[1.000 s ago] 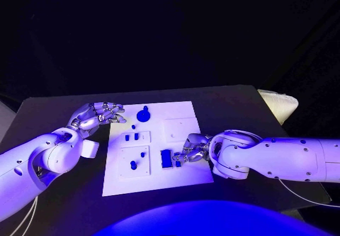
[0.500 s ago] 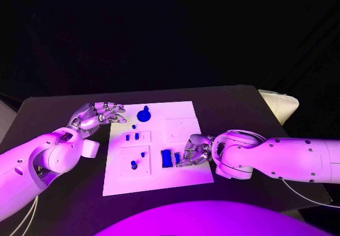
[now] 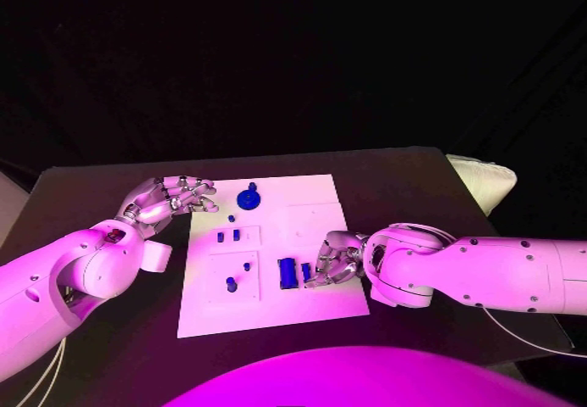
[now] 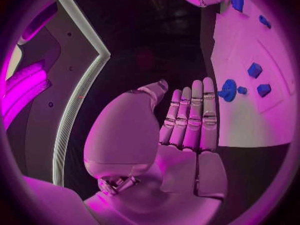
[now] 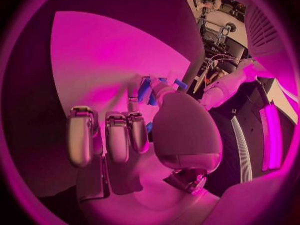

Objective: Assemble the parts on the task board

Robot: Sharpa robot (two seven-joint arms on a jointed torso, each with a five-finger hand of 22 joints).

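The white task board [image 3: 271, 317] lies mid-table. My right hand [image 3: 332, 261] rests at its right edge, thumb and a finger pinching a small blue part [image 3: 306, 272] that stands beside a taller blue block [image 3: 287, 273]. The right wrist view shows that part [image 5: 145, 90] between the thumb and a fingertip, with the other fingers [image 5: 117, 135] curled. My left hand [image 3: 171, 197] hovers at the board's far left corner and holds nothing. Its fingers [image 4: 190, 112] lie side by side near a round blue part [image 4: 229, 90], also in the head view [image 3: 248, 199].
Several small blue parts [image 3: 232, 287] sit in the two inset plates on the board's left half. A plain square plate [image 3: 309, 224] lies at its right. A pale cushion-like thing [image 3: 484, 183] sits off the black table's [image 3: 404, 182] right edge.
The small blue part at my right hand's fingertips is in the same spot as before. The left hand has stayed in place.
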